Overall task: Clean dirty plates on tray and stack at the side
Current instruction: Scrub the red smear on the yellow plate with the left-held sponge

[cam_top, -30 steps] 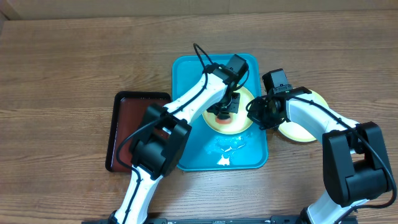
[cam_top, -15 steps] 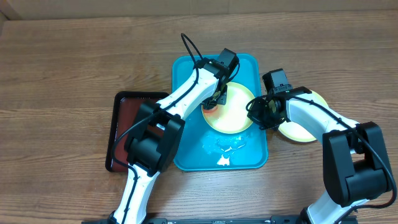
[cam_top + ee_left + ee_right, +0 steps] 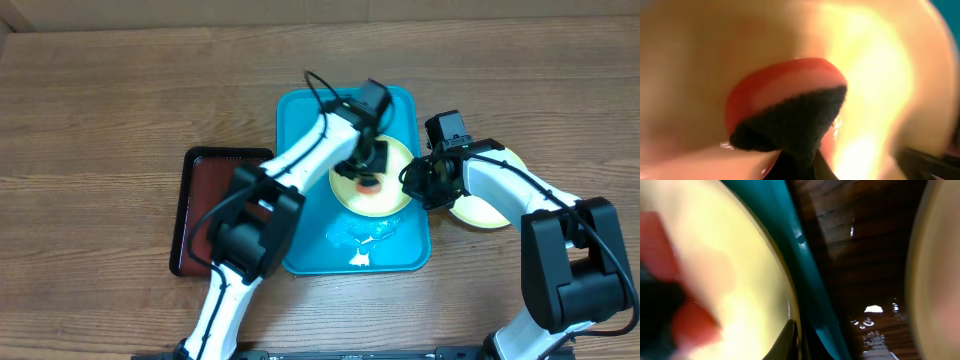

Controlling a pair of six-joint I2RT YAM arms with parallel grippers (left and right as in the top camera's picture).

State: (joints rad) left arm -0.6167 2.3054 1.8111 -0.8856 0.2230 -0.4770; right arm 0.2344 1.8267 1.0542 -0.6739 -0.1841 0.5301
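Left hand [image 3: 367, 170] grips red-and-black sponge [image 3: 787, 115] on yellow-green round plastic plate [image 3: 392, 196] (in turquoise tray [image 3: 300, 130]); right hand [image 3: 412, 184] clamps plate rim.

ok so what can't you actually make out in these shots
- Left wrist: the plate on the tray is a close blur behind the sponge, so any smears are unreadable.
- Overhead: the left gripper has its fingertips hidden under its own wrist.
- Overhead: the side plate is half covered by the right arm, so the stack count is unclear.
- Right wrist: the side plate is cut off by the right edge.
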